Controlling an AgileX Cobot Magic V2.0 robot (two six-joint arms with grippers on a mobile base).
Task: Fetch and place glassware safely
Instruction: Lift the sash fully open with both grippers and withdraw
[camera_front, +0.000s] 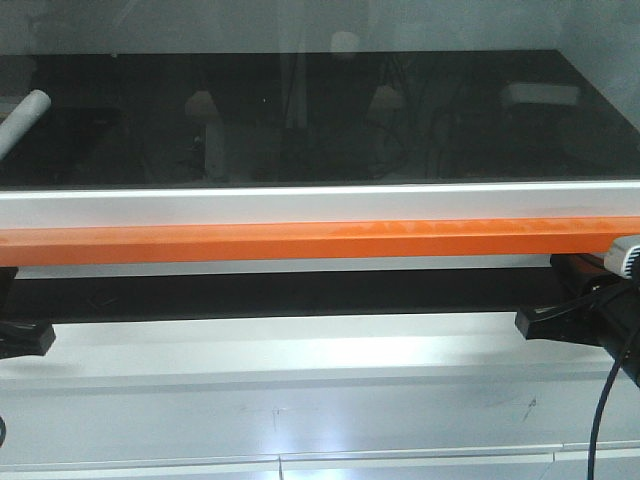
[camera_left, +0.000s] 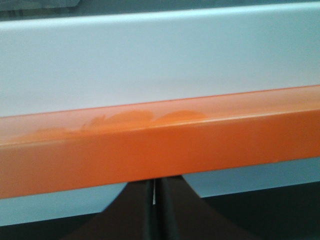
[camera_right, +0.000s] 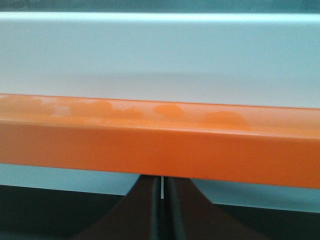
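Observation:
The glass jar with the white lid does not show clearly in any view; only a faint pale round shape (camera_front: 345, 43) sits at the far edge of the glossy black tabletop (camera_front: 320, 150), too dim to name. My left gripper (camera_left: 154, 200) is shut and empty, its fingertips just below an orange beam (camera_left: 160, 150). My right gripper (camera_right: 162, 192) is shut and empty, likewise under the beam (camera_right: 160, 145). In the front view the left gripper (camera_front: 25, 335) and right gripper (camera_front: 550, 320) sit low at the two sides, below the orange beam (camera_front: 320, 240).
A white rail (camera_front: 320, 203) runs along the glass sash's bottom edge above the beam. A pale cylinder (camera_front: 25, 118) lies at the table's left edge. A whitish box (camera_front: 540, 95) shows at the far right. A black cable (camera_front: 600, 410) hangs at the lower right.

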